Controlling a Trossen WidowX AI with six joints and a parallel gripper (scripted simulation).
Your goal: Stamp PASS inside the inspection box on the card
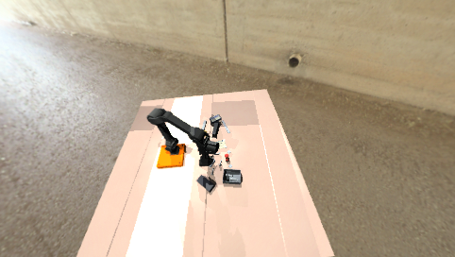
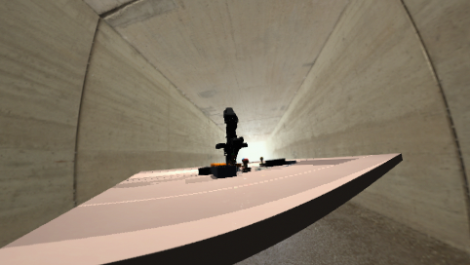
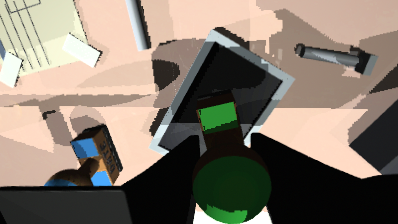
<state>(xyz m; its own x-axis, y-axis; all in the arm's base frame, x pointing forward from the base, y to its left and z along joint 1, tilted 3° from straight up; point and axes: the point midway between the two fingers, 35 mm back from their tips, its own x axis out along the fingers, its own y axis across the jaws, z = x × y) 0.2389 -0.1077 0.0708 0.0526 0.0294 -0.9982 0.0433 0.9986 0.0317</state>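
Observation:
My gripper (image 3: 224, 142) is shut on the green stamp (image 3: 218, 117), with its round dark green knob toward the wrist camera. In the wrist view the stamp's block overlaps the dark ink pad with a grey rim (image 3: 268, 106); I cannot tell whether its face touches the pad. The arm points down over the bench in the top and exterior views. The pale card (image 3: 62, 30) (image 1: 223, 144) lies at the upper left of the wrist view, and part of a drawn box shows at the frame's edge. The green stamp's printing face is hidden.
A blue-marked stamp (image 3: 97, 155) lies left of the pad. White pieces (image 3: 81, 50) sit at the card's edge. A silver rod (image 3: 138, 25) and a grey tool (image 3: 330, 56) lie near the pad. A red-knobbed stamp (image 1: 227, 157), a black tray (image 1: 232, 178) and a dark block (image 1: 206, 183) stand nearby.

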